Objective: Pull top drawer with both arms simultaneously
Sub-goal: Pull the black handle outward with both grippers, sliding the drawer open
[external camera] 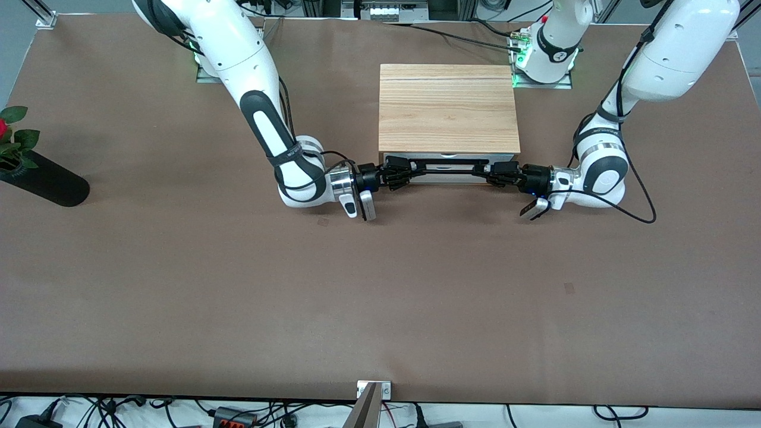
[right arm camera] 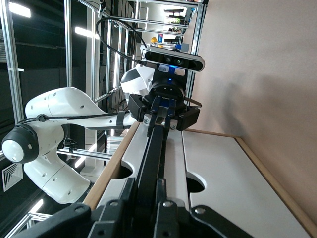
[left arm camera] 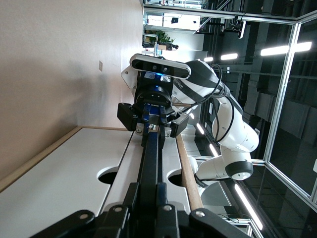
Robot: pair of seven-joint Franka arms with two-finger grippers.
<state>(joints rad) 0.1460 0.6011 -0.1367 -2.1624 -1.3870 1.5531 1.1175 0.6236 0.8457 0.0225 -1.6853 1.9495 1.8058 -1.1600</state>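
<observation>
- Watching from my remote desk, I see both arms reaching in to the black bar handle [external camera: 446,165] of the top drawer [external camera: 443,172], one at each end.
- My left gripper [external camera: 496,173] comes in from the left arm's end of the table and is clenched on its end of the handle; in the left wrist view its fingers [left arm camera: 148,208] sit tight on either side of the bar [left arm camera: 150,163].
- My right gripper [external camera: 397,174] comes in from the right arm's end and is likewise clenched on its end of the handle; the right wrist view shows its fingers [right arm camera: 148,208] pinching the bar [right arm camera: 153,158].
- Each wrist view also shows the other arm's gripper farther along the same bar, closed around it: the right one [left arm camera: 154,128] in the left wrist view, the left one [right arm camera: 162,118] in the right.
- The drawer belongs to a low cabinet with a light wood-grain top [external camera: 449,107], standing toward the robots' bases, closer to the left arm's base.
- The drawer's white front panel [left arm camera: 74,168] faces the front camera, with the handle running across it and rounded cut-outs under the bar.
- From the front view only a thin strip of the front shows beneath the cabinet top's edge, so I read the drawer as shut or nearly so.
- A black vase [external camera: 47,181] with a red flower lies on the brown table [external camera: 380,297] well apart, at the right arm's end.
</observation>
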